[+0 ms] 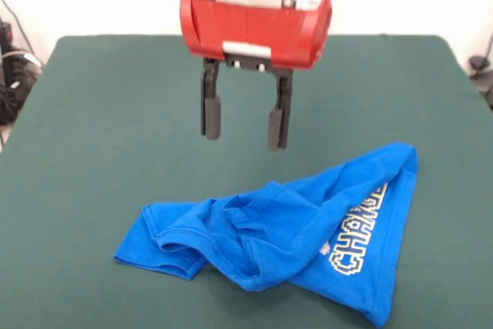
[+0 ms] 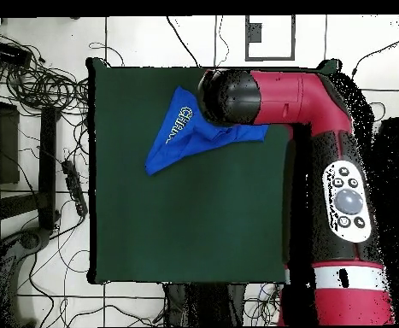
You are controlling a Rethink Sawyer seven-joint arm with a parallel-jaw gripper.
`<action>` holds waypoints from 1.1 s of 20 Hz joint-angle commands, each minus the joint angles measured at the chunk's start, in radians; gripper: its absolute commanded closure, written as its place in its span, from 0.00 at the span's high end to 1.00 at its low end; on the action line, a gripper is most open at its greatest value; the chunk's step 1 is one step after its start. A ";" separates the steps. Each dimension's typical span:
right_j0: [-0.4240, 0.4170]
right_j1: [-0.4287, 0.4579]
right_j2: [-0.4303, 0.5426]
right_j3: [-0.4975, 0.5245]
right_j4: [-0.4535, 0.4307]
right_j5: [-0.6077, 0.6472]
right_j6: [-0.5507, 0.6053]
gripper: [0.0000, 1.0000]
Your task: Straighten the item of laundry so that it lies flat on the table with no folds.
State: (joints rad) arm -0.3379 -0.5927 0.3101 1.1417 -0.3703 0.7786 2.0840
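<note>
The bright blue T-shirt [image 1: 293, 233] lies crumpled and folded over itself near the front of the dark green table [image 1: 100, 129]. Part of its yellow-outlined lettering shows on the right side, and a sleeve sticks out to the left. My gripper [image 1: 244, 124] hangs high above the shirt, fingers apart and empty. In the overhead view the shirt [image 2: 181, 137] lies near the table's top edge [image 2: 185, 73]. There the arm's head [image 2: 232, 96] covers the shirt's right part and hides the gripper.
The red arm [image 2: 343, 179] runs along the table's right side in the overhead view. Cables and stands [image 2: 40, 128] clutter the floor left of the table.
</note>
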 commanded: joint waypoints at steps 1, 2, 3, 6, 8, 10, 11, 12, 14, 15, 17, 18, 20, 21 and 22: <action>0.006 0.090 0.044 0.167 -0.047 -0.037 -0.120 1.00; 0.006 0.093 0.043 0.171 -0.051 -0.045 -0.115 1.00; 0.005 0.096 0.044 0.172 -0.052 -0.048 -0.113 1.00; 0.004 0.104 0.045 0.178 -0.055 -0.058 -0.096 1.00; 0.005 0.107 0.044 0.178 -0.059 -0.060 -0.096 1.00; 0.006 0.111 0.040 0.180 -0.059 -0.064 -0.083 1.00; 0.005 0.113 0.041 0.181 -0.060 -0.068 -0.083 1.00; 0.004 0.117 0.040 0.182 -0.059 -0.074 -0.075 1.00; 0.001 0.122 0.043 0.183 -0.059 -0.078 -0.077 1.00; 0.002 0.122 0.043 0.183 -0.060 -0.078 -0.079 1.00; 0.002 0.127 0.043 0.180 -0.062 -0.073 -0.084 1.00; 0.003 0.132 0.041 0.179 -0.064 -0.069 -0.088 1.00; 0.003 0.141 0.042 0.181 -0.064 -0.062 -0.093 1.00; 0.002 0.144 0.043 0.186 -0.064 -0.067 -0.090 1.00; 0.000 0.150 0.046 0.191 -0.063 -0.079 -0.087 1.00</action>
State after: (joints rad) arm -0.3551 -0.4965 0.3102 1.1986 -0.3985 0.7381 2.0840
